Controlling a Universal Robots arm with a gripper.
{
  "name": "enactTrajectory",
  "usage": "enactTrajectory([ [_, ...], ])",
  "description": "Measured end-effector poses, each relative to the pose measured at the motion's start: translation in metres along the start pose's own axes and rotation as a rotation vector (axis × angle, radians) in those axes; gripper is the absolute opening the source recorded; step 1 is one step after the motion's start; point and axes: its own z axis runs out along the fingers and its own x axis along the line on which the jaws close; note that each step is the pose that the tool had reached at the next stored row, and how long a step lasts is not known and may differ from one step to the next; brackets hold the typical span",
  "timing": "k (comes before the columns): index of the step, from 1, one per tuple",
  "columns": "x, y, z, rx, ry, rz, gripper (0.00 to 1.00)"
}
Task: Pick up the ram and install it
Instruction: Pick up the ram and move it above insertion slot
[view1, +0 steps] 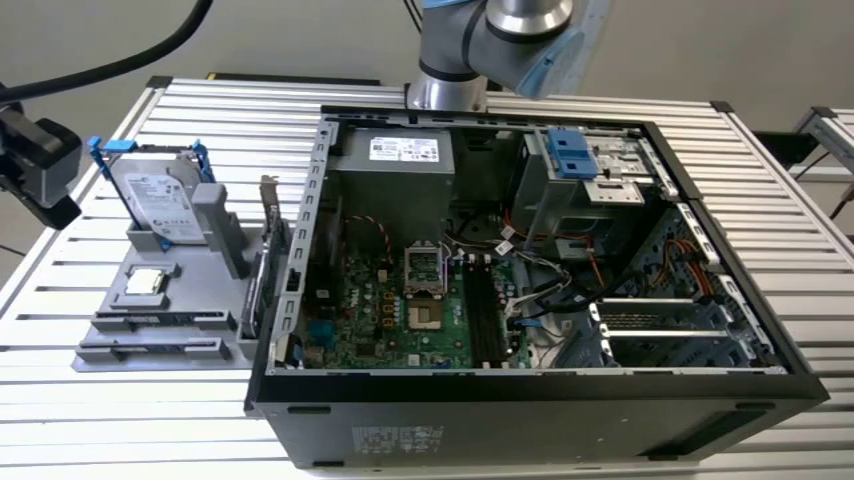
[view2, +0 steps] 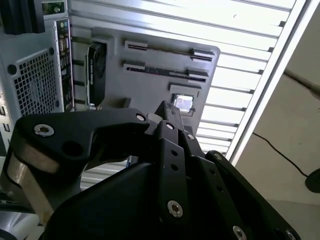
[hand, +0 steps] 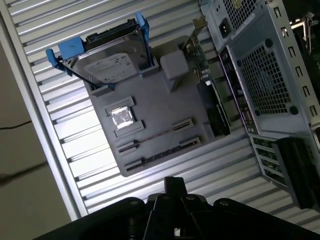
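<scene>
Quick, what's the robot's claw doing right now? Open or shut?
Gripper: shut; it hangs over the grey parts tray.

The pincer (view2: 165, 112) is matte black, dotted with silver screw heads. Ahead of it the table (hand: 55, 35) is pale silver, striped with parallel ribs. The tray (hand: 160, 110) nearest the pincer is plain mid-grey. On it the hard drive (hand: 107, 67) is silver with a white label and bright blue rails (hand: 70, 48), and the processor chip (hand: 122, 117) is shiny silver. Beyond the tray from the pincer, the computer case (view1: 534, 410) is black outside and grey within, its rear panel (hand: 270, 80) patterned with a fine grid of holes. Inside, the motherboard (view1: 387, 320) is green, the memory slots (view1: 487, 310) black, a latch (view1: 571, 152) blue. The arm (view1: 527, 20) is silver and pale blue.
</scene>
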Motion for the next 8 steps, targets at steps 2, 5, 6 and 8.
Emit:
enactTrajectory([
  [2,0.0,0.0,0.0,0.0002,-0.0004,0.009,0.0],
  [5,0.0001,0.0,0.0,0.0003,-0.0011,0.023,0.0],
  [6,0.0001,0.0,0.0,0.0004,-0.0013,0.027,0.0],
  [8,0.0001,-0.0001,0.0,0.0005,-0.0018,0.037,0.0],
])
